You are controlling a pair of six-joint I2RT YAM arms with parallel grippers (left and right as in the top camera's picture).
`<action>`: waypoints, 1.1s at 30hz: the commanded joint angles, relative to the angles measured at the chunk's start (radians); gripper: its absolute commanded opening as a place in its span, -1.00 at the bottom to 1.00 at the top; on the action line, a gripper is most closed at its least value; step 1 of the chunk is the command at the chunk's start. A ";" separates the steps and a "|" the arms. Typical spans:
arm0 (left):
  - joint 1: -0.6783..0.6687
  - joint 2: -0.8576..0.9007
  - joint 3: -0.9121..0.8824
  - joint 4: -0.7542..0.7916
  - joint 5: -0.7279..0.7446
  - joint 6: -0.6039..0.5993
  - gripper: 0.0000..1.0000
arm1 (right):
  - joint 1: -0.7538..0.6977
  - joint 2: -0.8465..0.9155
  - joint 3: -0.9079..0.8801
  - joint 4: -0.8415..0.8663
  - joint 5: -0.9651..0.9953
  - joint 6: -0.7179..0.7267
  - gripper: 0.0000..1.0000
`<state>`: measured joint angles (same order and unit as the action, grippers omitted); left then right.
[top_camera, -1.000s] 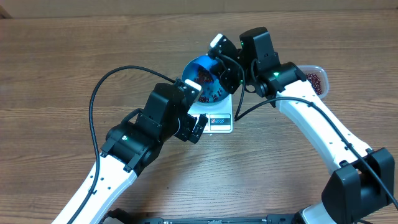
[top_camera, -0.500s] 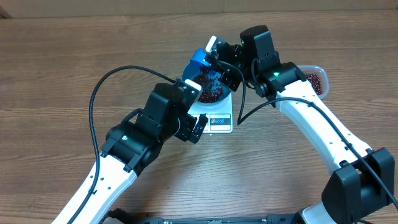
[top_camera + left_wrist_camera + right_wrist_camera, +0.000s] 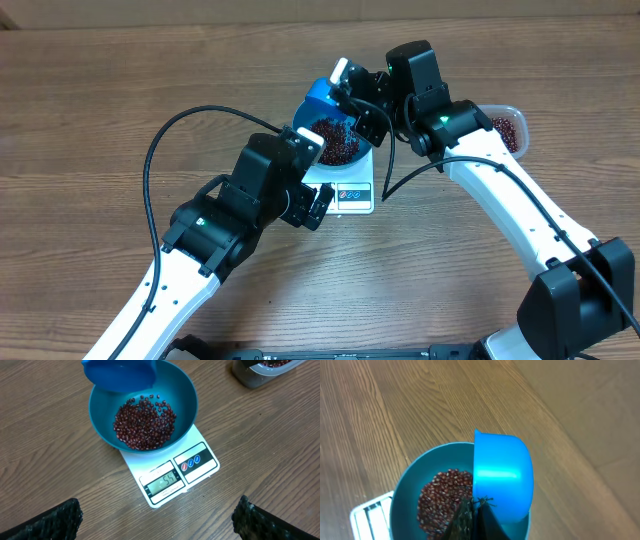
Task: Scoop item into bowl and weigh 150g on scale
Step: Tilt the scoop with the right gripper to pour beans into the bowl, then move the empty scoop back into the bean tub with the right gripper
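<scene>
- Many small dark red-brown beans [image 3: 145, 422] are piled in the round deep blue bowl [image 3: 181, 396]. The bowl sits on the flat white square scale [image 3: 165, 480], mid-table [image 3: 100, 100] toward the far edge.
- Scale's display edge faces the table's near edge; the display reads "54".
- Right end effector [image 3: 472, 515] clenches a small blue scoop [image 3: 502, 480], tipped over the bowl's rim.
- Left end effector [image 3: 160, 522] hangs released.

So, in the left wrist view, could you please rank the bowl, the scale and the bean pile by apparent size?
Largest: bowl.
Then: scale, though the bowl hides part of it.
Smallest: bean pile.
</scene>
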<state>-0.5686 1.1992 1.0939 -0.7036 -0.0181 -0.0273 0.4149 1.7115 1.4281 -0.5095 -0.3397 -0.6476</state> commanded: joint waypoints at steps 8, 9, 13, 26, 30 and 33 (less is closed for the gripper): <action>0.004 0.000 0.029 -0.001 0.011 -0.006 0.99 | -0.014 -0.061 0.034 0.005 0.004 0.469 -0.93; 0.003 0.000 0.029 -0.002 0.011 -0.006 0.99 | -0.030 -0.087 0.034 0.003 0.032 0.526 -0.93; 0.004 0.000 0.029 -0.002 0.011 -0.006 0.99 | -0.124 -0.156 0.034 -0.032 0.124 0.599 -0.93; 0.003 0.000 0.029 -0.002 0.011 -0.006 0.99 | -0.373 -0.174 0.033 -0.256 0.489 0.587 -0.92; 0.003 0.000 0.029 -0.002 0.011 -0.006 0.99 | -0.373 -0.153 0.032 -0.304 0.594 0.587 -0.92; 0.004 0.000 0.029 -0.002 0.011 -0.006 0.99 | -0.373 -0.124 0.031 -0.336 0.668 0.587 -0.92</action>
<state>-0.5686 1.1992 1.0946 -0.7101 -0.0181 -0.0273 0.0410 1.5570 1.4361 -0.8360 0.2111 -0.0639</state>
